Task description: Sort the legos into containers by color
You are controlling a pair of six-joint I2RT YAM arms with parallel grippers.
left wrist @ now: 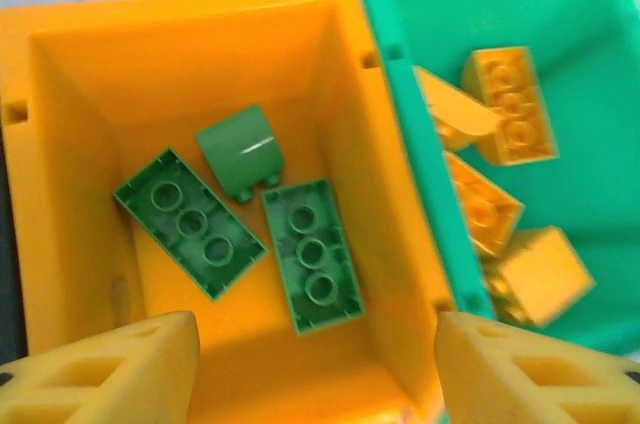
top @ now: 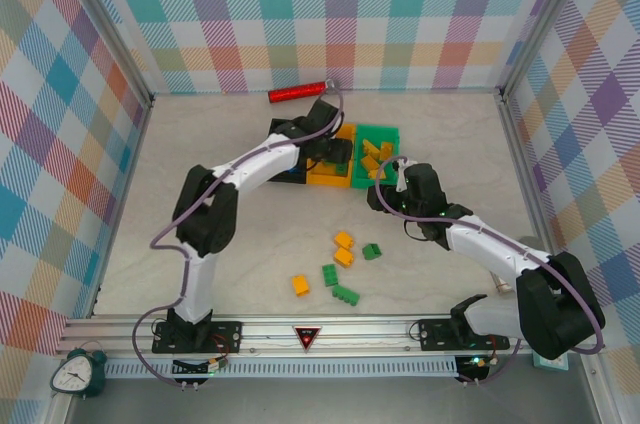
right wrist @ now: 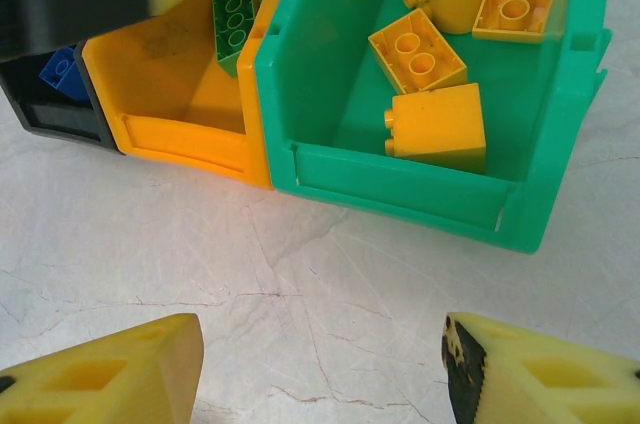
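Left gripper (left wrist: 315,364) hangs spread and empty over the orange bin (left wrist: 340,54) with three green legos (left wrist: 310,254) inside, right gripper (right wrist: 320,374) is spread too before the green bin (right wrist: 400,189) holding yellow ones, so six loose legos (top: 343,240) wait on the table (top: 250,244).

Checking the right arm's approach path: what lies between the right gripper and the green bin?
A bare stretch of tabletop, seen in the right wrist view, runs from the right gripper to the front wall of the green bin.
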